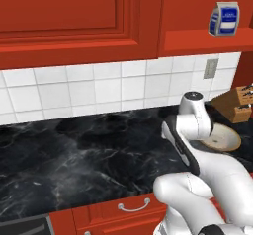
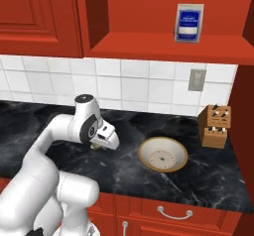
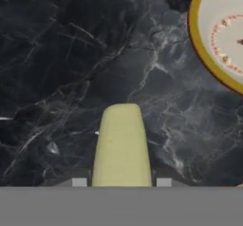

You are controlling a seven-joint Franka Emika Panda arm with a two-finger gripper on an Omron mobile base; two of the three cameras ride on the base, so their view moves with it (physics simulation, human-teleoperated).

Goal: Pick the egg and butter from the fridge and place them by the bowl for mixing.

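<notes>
Hand view gives you the clearest read: the butter (image 3: 122, 144) sits pinched between the two tips of the claw (image 3: 121, 182), its pale-yellow length running straight out ahead along the line of the fingers. That endwise hold keeps the stick steady and lets you lay it flat on the black marble surface (image 3: 61, 68) below. Ahead of the claw and off to its right, the bowl (image 3: 216, 35) shows its tan rim and cream inside, near but clearly apart from the stick.

From the right base view, your claw (image 2: 101, 145) hangs low over the surface (image 2: 59, 116), with a sliver of yellow just under the hand and the bowl (image 2: 162, 154) off to one side. I'd judge you are at the set-down step for the butter, since the task wants it beside the bowl rather than in it. Lower it gently before you let go, or the stick may tip or slide. The egg seems to lie near the bowl already. A knife block (image 2: 216, 125) stands beyond the bowl, well away from the claw.
</notes>
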